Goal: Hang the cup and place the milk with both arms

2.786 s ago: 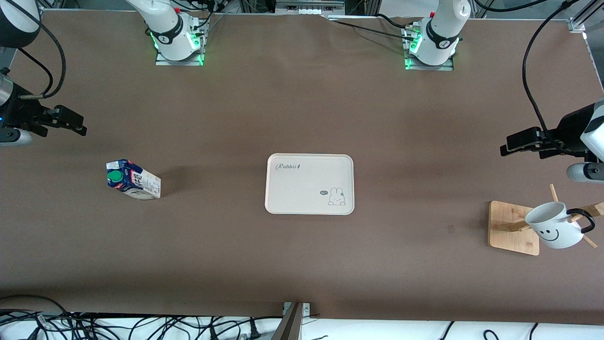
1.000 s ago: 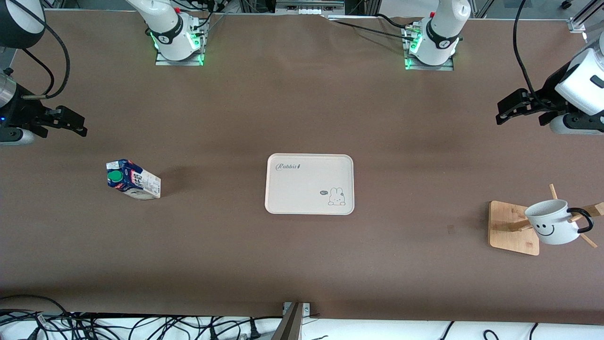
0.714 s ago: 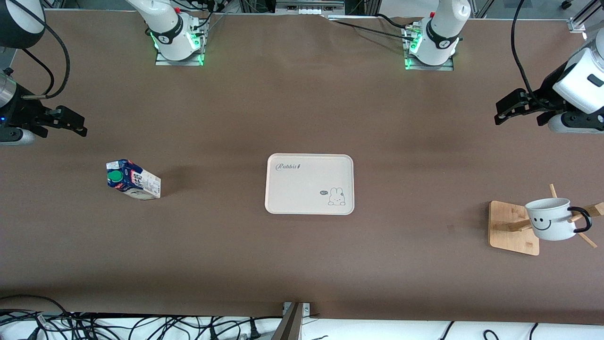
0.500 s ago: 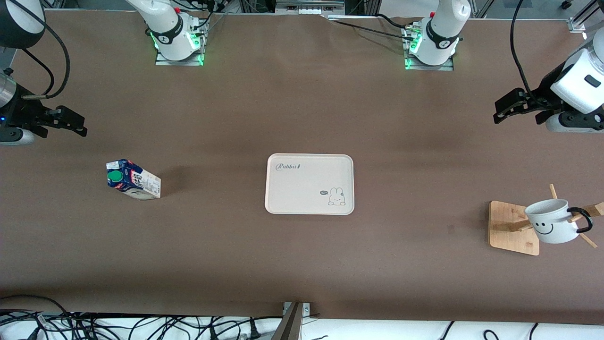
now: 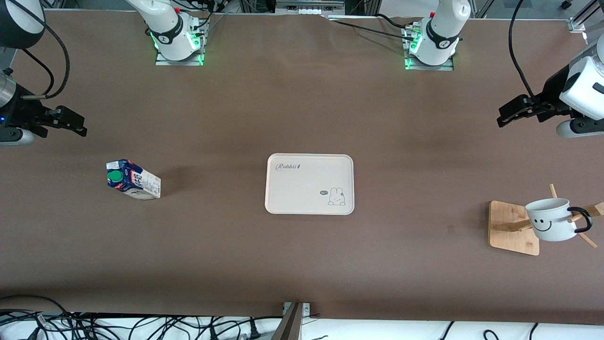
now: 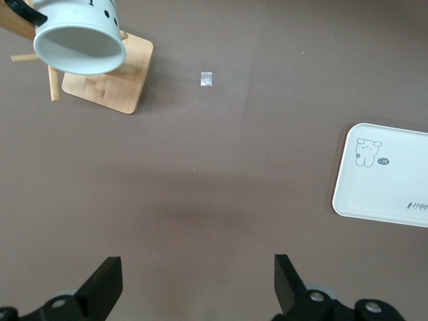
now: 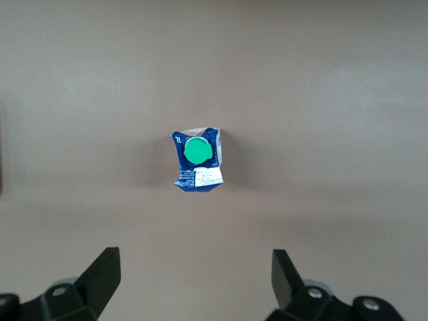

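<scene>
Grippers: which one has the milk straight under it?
The right gripper, fingers open, hovers with the milk centred in its wrist view. The left gripper, also open, looks down on bare table, the cup on its rack off at the edge.

White smiley cup (image 5: 549, 225), blue green-capped milk (image 5: 133, 180), cream rabbit-printed tray (image 5: 309, 183), brown table (image 5: 302, 264).
</scene>
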Controlling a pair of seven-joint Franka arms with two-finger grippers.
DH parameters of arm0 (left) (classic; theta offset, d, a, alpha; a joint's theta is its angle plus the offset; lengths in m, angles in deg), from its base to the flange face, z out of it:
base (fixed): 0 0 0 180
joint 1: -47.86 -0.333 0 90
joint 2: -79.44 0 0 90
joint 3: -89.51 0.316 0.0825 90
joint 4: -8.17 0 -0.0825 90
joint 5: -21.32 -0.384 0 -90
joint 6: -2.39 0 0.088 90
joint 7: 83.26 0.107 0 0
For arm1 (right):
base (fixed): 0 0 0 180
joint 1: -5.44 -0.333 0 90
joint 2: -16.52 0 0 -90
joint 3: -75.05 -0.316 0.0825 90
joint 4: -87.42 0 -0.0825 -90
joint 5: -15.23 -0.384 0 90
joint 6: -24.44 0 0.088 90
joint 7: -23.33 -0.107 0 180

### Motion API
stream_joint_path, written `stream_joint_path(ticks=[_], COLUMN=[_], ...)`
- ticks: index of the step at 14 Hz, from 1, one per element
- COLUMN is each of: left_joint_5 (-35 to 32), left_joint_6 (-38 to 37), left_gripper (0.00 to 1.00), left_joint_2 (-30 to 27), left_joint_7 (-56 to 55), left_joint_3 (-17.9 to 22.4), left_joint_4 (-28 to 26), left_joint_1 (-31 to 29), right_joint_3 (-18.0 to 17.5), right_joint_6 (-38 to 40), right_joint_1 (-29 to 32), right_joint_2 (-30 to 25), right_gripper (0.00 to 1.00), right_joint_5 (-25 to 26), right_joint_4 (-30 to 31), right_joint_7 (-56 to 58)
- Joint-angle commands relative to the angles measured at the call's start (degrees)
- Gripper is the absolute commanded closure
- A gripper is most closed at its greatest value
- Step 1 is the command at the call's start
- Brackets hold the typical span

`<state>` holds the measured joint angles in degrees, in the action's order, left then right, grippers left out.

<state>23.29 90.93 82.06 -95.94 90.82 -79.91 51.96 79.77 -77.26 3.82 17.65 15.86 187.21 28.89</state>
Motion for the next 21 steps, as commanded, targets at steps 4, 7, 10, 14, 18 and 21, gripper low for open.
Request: stream_joint_path(ticks=[4,7,10,14,18,21], left_joint_5=[0.06,0.32,0.14,-0.21,-0.47,-0.21], left_joint_6=[2.25,3.22,3.57,4.54,4.1,3.84], left_gripper=[0.0,0.0,0.0,0.0,0.0,0.0], left_joint_2=[-0.94,-1.29,-1.21,-1.21,-1.38,-1.21], left_joint_7=[7.99,8.98,9.16,12.84,15.4,14.79], left_joint_3=[-0.79,-0.96,-2.01,-1.75,-1.93,-2.02], left_joint_4=[-1.58,-1.58,-1.58,-1.05,-0.87,-0.61], left_joint_1=[-3.66,-4.02,-5.07,-4.29,-4.2,-4.2], right_joint_3=[0.11,0.11,0.2,0.2,0.11,0.11], right_joint_6=[0.19,0.19,0.19,0.19,0.27,0.19], right_joint_1=[0.03,0.03,0.03,0.03,0.03,0.03], right_joint_2=[-1.13,-1.13,-1.13,-1.13,-1.13,-1.13], right_gripper=[0.0,0.0,0.0,0.0,0.0,0.0], right_joint_5=[0.24,0.33,0.24,0.33,0.24,0.33], right_joint_4=[1.11,1.11,1.11,1.11,1.11,1.11], right_joint_7=[0.59,0.59,0.59,0.59,0.59,0.59])
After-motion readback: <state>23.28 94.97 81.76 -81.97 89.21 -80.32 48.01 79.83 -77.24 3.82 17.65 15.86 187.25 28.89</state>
